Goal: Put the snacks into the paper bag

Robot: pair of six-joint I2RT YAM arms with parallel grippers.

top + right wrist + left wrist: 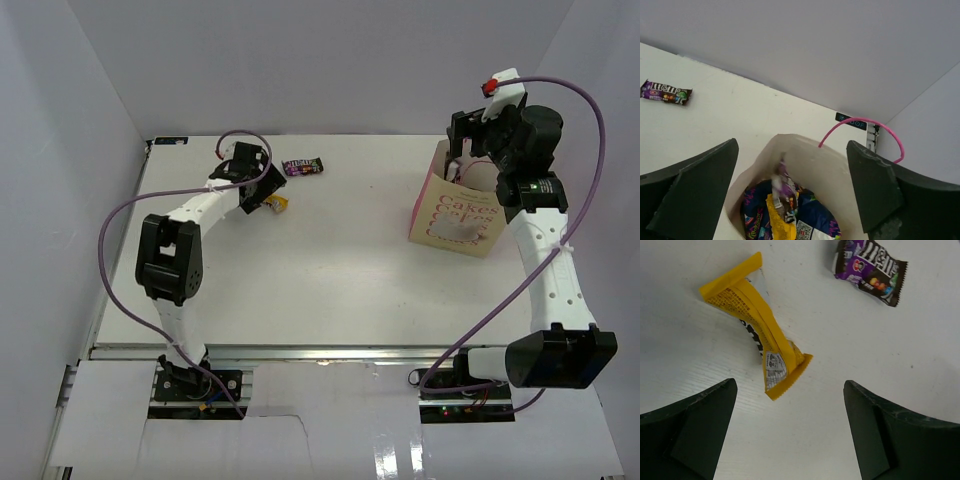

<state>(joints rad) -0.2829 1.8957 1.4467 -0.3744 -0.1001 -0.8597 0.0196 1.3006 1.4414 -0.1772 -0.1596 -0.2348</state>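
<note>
Left wrist view has a twisted yellow packet (757, 327) lying flat on the table (890, 365), just ahead of the left gripper (790, 402), whose jaws stand wide apart and empty. A dark candy bar (870, 271) lies farther off, clear of the packet. From where I stand, the worry is the packet's skew: it sits toward one finger, so a pinch could catch only a crimped end or shove it across the smooth top. The left arm (190, 215) reaches to the far side, elbow raised, wrist tipped down. Across the table the paper bag (455, 215) stands upright with snacks inside. The right gripper (792, 150) hangs over its mouth, released and empty, near the pink handle (865, 127), which it might snag.
</note>
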